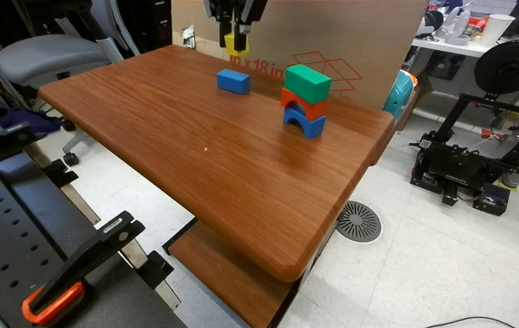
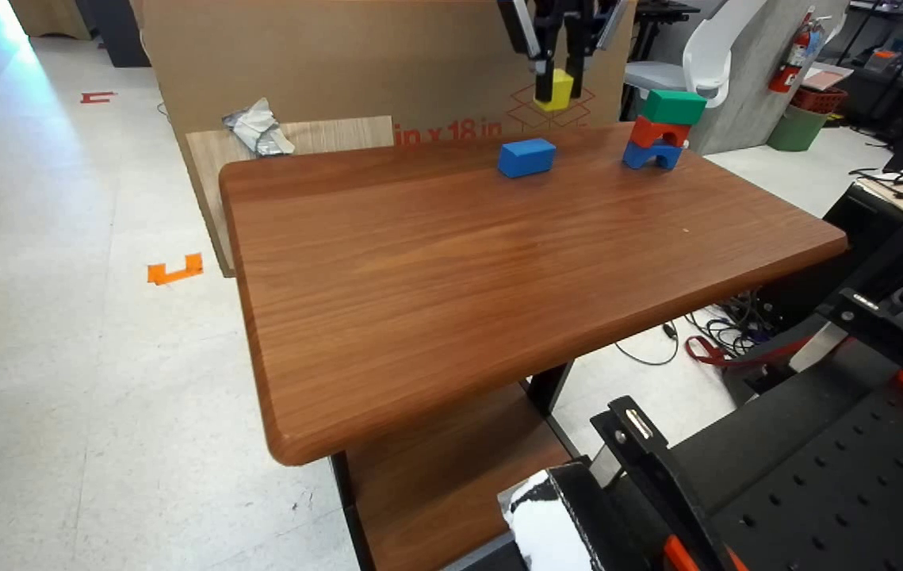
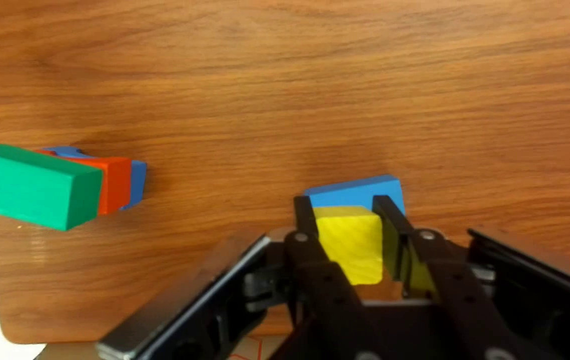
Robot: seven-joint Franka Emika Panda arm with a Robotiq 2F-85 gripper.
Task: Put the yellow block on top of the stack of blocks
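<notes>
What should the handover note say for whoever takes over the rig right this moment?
Fingers: closed on the yellow block, which is up in the air.
Stack: standing on the table, green block on red arch on blue arch.
Lone blue block: on the table, apart from the stack; partly behind the yellow block in the wrist view.
Done: yellow block gripped and clear of the table.
Left: carry it over to the stack, set it on the green block, release, back away.
</notes>
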